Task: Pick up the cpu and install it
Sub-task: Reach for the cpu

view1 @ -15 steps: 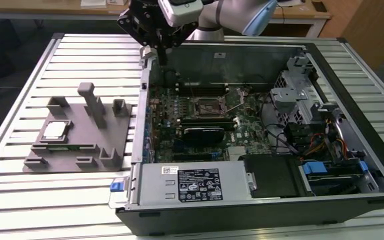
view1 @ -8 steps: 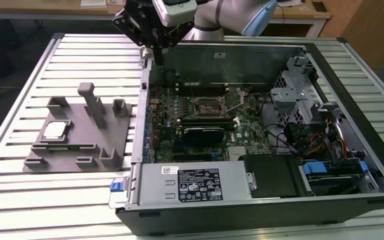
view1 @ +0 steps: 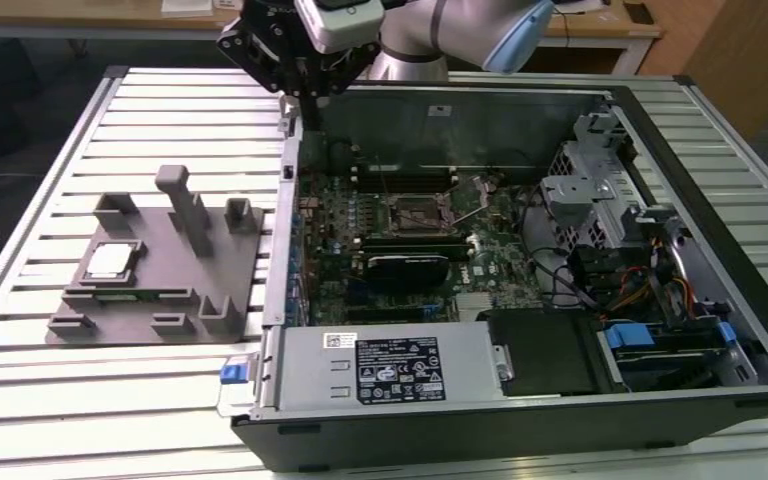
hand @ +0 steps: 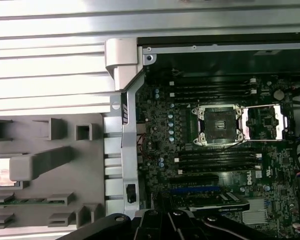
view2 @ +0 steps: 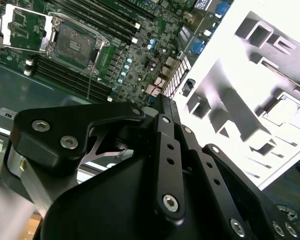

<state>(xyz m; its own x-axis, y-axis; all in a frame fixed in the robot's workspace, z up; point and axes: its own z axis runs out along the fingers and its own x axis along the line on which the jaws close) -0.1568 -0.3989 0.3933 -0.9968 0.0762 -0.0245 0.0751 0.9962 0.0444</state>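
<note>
Gripper (view1: pixel 315 95): black, on the grey arm, hanging above the far left corner of the open black computer case (view1: pixel 491 432). Open or closed: closed. Nothing is seen in its grip.

Cpu (view1: pixel 111 262): small thin square chip with a pale silvery metal top. It lies flat in a pocket of the grey moulded fixture tray (view1: pixel 151 255), on the slatted metal table (view1: pixel 37 400), at the exterior view's left and well apart from the gripper. In the first wrist view the cpu (hand: pixel 2 171) is partly covered by a grey tray post (hand: pixel 45 160).

Empty square processor socket (view1: pixel 420 212): mid-motherboard, retaining frame swung open, also clear in the first wrist view (hand: pixel 218 125). Install not yet done.

Handling, judged:
- The cpu is light, rigid and thin.
- The metal top is smooth, so likely slippery under hard pads.
- The underside contacts are presumably delicate, so no scraping or tilting.
- Best hold is on two opposite edges, kept level.
- The pocket walls look close around it, leaving little room for an edge hold.
</note>
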